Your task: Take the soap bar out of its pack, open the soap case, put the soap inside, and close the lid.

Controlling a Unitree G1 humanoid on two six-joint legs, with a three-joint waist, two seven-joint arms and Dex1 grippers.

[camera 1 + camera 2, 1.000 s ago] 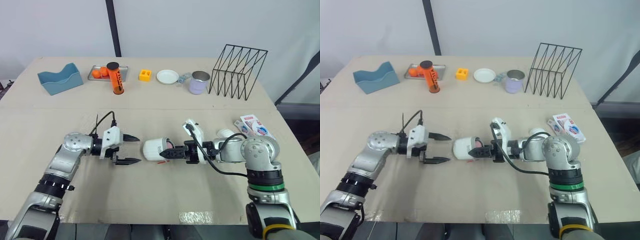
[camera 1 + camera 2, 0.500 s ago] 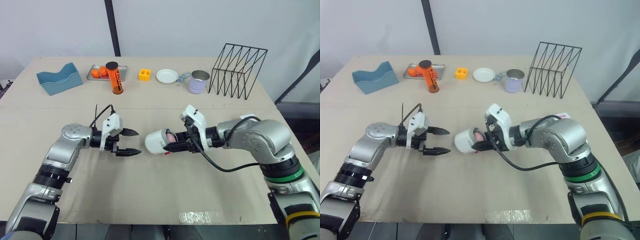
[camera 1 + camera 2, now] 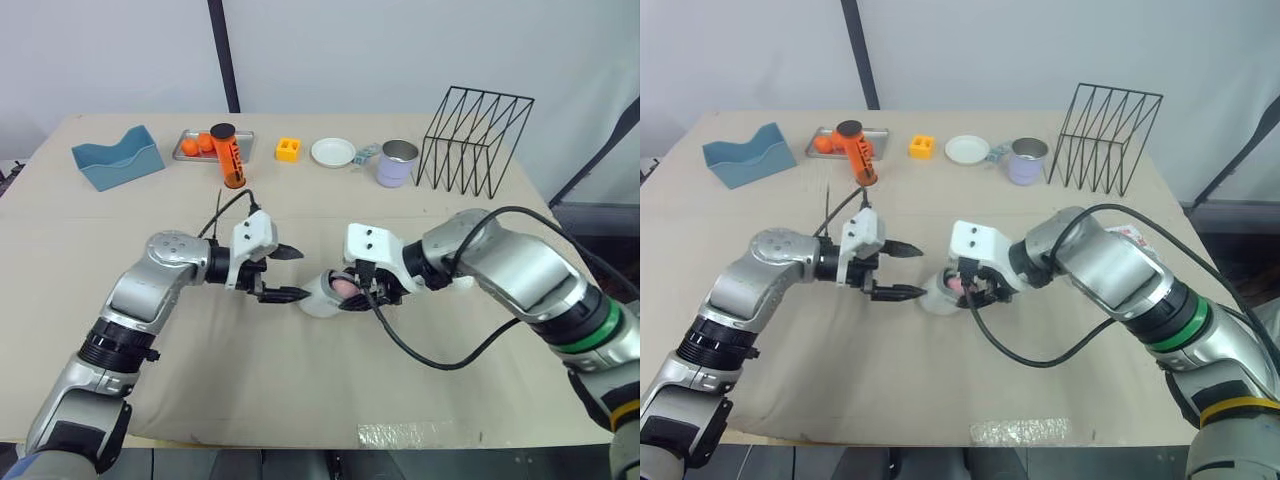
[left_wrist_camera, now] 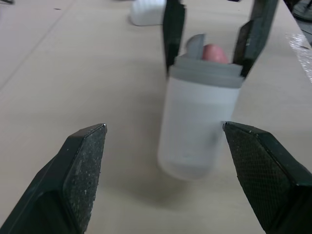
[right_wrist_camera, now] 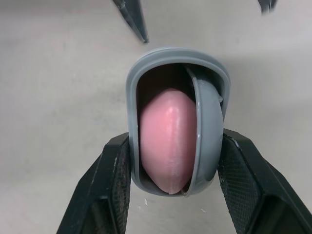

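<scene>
The soap case [image 3: 322, 296], translucent white with a grey rim [image 5: 178, 52], is held low over the middle of the table. My right gripper [image 3: 352, 291] is shut on it, one finger [image 5: 111, 187] on each side of the rim. The pink soap bar [image 5: 168, 141] sits inside the open end, with a grey flap [image 5: 207, 131] beside it. My left gripper [image 3: 303, 273] is open just left of the case. Its fingers [image 4: 84, 168] stand on either side of the case's closed end [image 4: 197, 131] without touching it.
Along the far edge stand a blue holder [image 3: 118, 157], a tray with oranges [image 3: 203, 146], an orange tube [image 3: 229, 155], a yellow block [image 3: 290, 150], a white plate [image 3: 333, 152], a lilac cup [image 3: 397, 164] and a black wire rack [image 3: 480, 140].
My left gripper has moved right, up to the case. My right arm has swung round and turned the case, which it still holds.
</scene>
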